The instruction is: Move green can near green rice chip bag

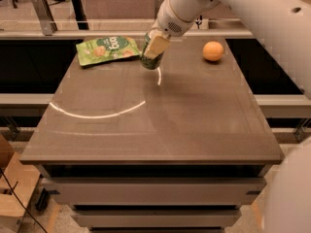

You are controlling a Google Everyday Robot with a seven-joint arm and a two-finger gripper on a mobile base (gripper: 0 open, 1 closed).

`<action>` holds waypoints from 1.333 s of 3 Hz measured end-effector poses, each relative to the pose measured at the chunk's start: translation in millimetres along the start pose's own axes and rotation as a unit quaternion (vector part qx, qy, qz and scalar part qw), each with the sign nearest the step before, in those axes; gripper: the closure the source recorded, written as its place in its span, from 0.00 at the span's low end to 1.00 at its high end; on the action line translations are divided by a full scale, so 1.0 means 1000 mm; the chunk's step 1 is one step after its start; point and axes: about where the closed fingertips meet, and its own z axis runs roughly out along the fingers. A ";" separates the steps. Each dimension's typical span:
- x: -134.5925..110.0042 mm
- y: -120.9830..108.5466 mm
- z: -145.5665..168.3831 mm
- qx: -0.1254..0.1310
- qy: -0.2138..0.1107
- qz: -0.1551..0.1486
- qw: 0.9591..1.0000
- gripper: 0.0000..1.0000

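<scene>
My gripper [153, 50] is shut on the green can [149, 60], whose dark green lower part shows below the tan fingers [156, 45]. It holds the can tilted, at or just above the table at the back middle. The green rice chip bag [108, 49] lies flat at the back left of the table, a short gap to the left of the can. The can's silver top is hidden by the fingers.
A round orange fruit [213, 51] sits at the back right of the brown table [155, 125]. My white arm [252, 13] reaches in from the upper right. A rail and dark gap lie behind the table.
</scene>
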 end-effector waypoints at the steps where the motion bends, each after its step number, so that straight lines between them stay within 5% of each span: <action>1: -0.008 -0.009 0.022 -0.009 0.006 -0.011 1.000 1.00; 2: -0.012 -0.016 0.041 -0.019 0.014 -0.020 1.000 1.00; 4: -0.011 -0.021 0.072 -0.044 0.027 -0.018 0.999 0.59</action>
